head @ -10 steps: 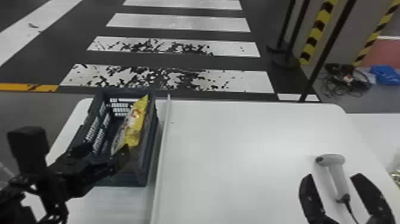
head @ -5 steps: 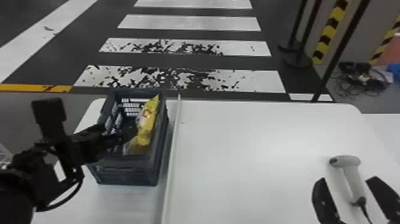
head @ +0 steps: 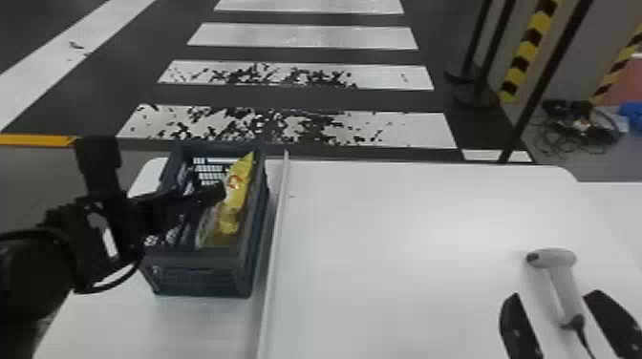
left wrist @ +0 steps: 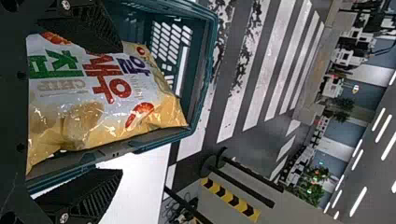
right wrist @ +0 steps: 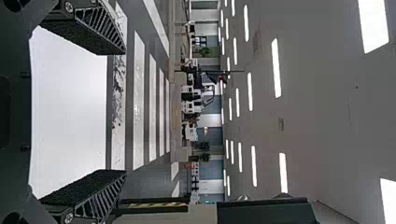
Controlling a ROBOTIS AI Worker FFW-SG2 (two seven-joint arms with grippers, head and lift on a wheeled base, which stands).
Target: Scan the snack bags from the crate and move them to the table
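The left pincer (head: pixel 217 191) is held over the crate (head: pixel 205 277), its fingers spread and nothing gripped; by the left wrist view, one finger is seen in front of the yellow-and-white snack bag (head: pixel 240 179). The bag is stood in the crate, leaned along the wall on the right of that pincer. Just right of the crate, the white counter (head: pixel 406 267) is crossed lengthwise by a raised pale strip (head: pixel 273 248). Beyond both pincers, the dark floor is marked with worn white crossing stripes (head: pixel 286 126). Farther right, a grey scanner (head: pixel 554 258) is laid on the counter, framed in the head view by the parted, unloaded fingers of the right pincer (head: pixel 553 301). Beyond that pincer, black-and-yellow striped tape (head: pixel 519 67) and, farther right, tangled cables (head: pixel 573 126) are seen. The room is lit by rows of ceiling lights (right wrist: pixel 276 67).
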